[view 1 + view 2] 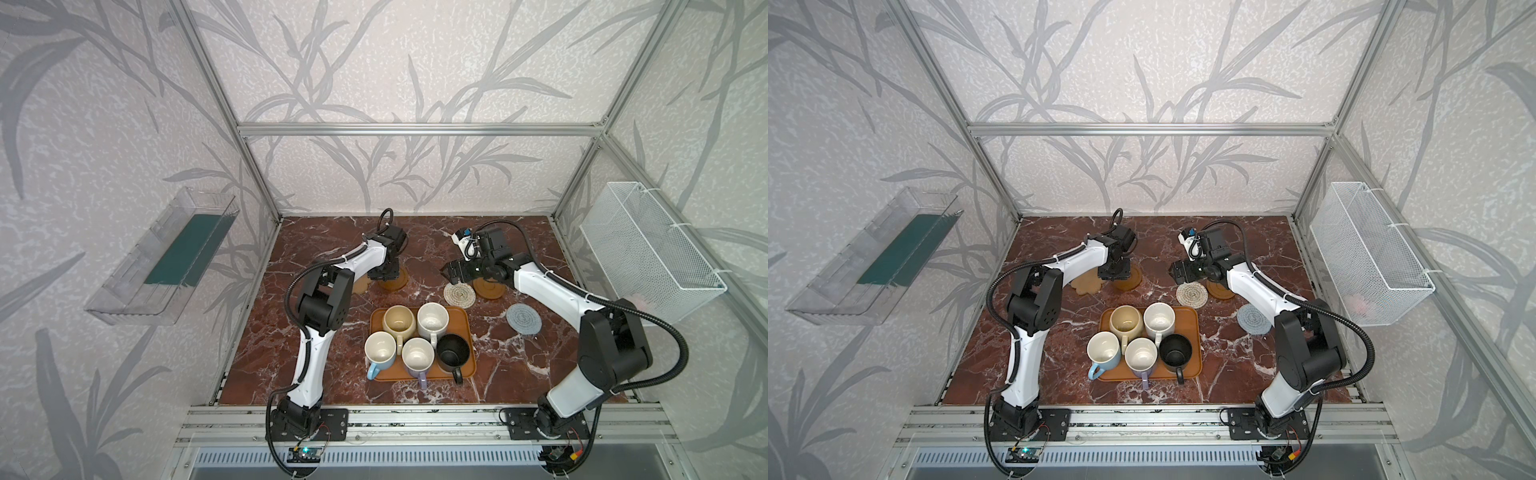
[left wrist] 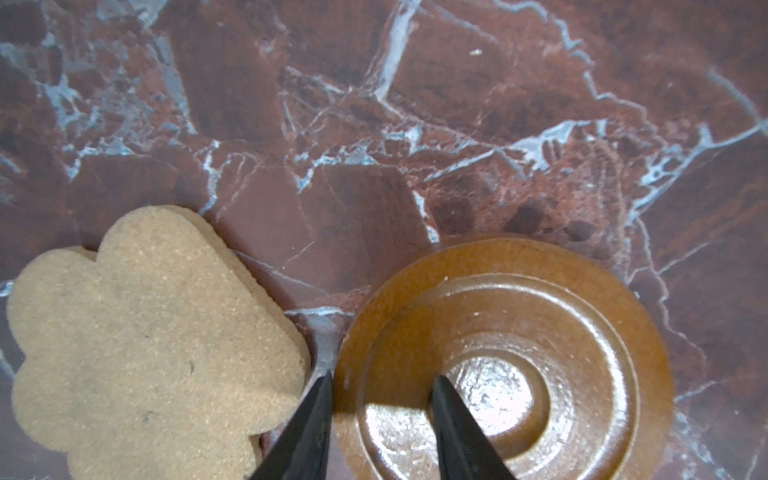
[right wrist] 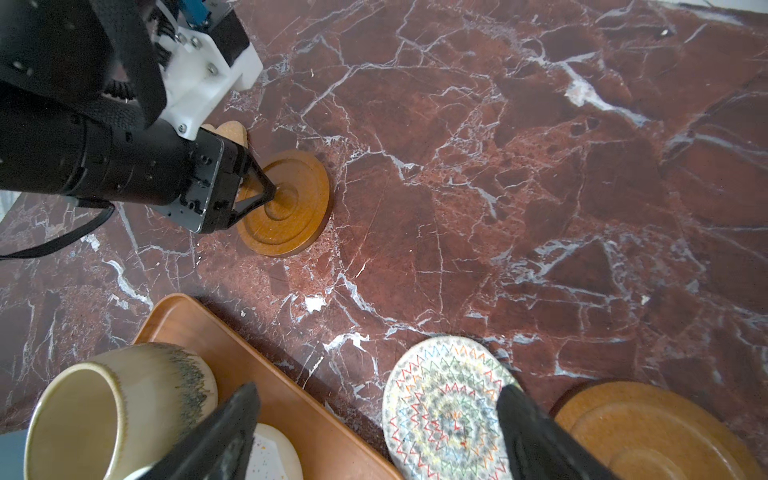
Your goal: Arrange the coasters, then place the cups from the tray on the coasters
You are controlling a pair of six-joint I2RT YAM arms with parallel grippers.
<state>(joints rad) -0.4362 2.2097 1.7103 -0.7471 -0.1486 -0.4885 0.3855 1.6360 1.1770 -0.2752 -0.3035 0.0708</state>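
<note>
Round brown wooden coaster: lying flat directly beneath the left gripper, whose half-spread tips are straddling its rim, pinching nothing; left arm nearer.

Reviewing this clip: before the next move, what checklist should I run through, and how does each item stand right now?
1. Five cups upright on the tray: ok.
2. Left gripper open, tips at the wooden coaster: ok.
3. Cloud coaster apart from it: ok, narrow gap.
4. Right gripper open, empty: ok.
5. Woven coaster clear of the other wooden coaster: cannot tell, a finger hides the seam.
6. Grey-blue coaster lying alone: ok.
</note>
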